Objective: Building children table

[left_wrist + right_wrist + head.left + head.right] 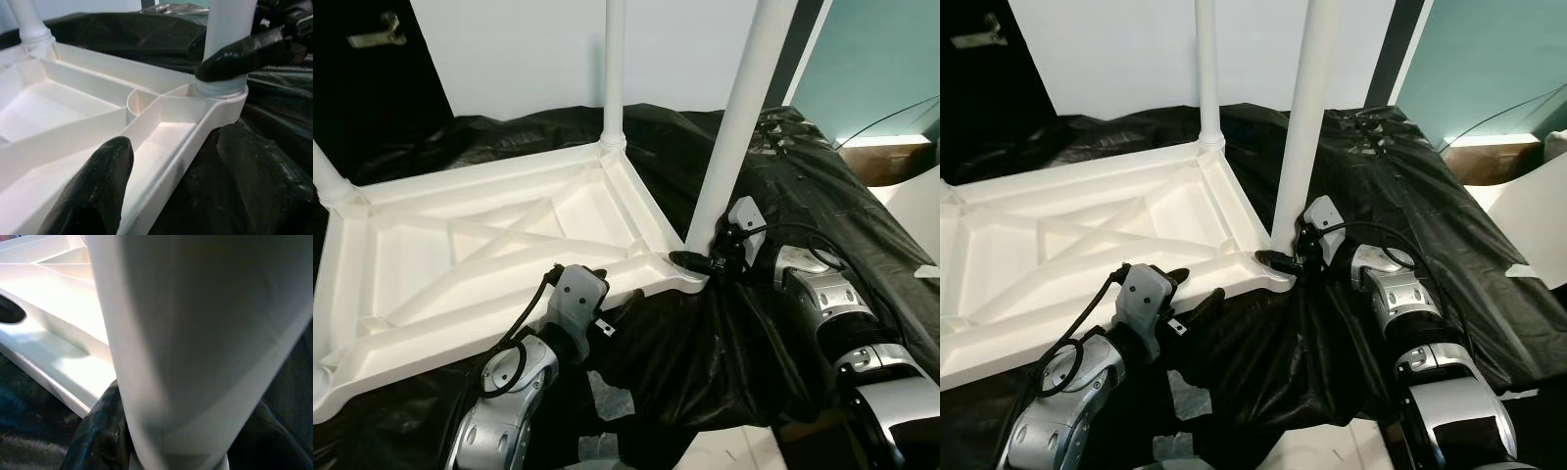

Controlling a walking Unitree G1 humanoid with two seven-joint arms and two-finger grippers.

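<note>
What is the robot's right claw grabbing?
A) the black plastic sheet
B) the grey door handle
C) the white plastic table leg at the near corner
C: the right claw has its black fingers around the bottom of the white plastic table leg, where it meets the upside-down white tabletop.

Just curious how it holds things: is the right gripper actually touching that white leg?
Touching. The left wrist view shows a black finger of the right gripper pressed against the leg just above its socket.
</note>
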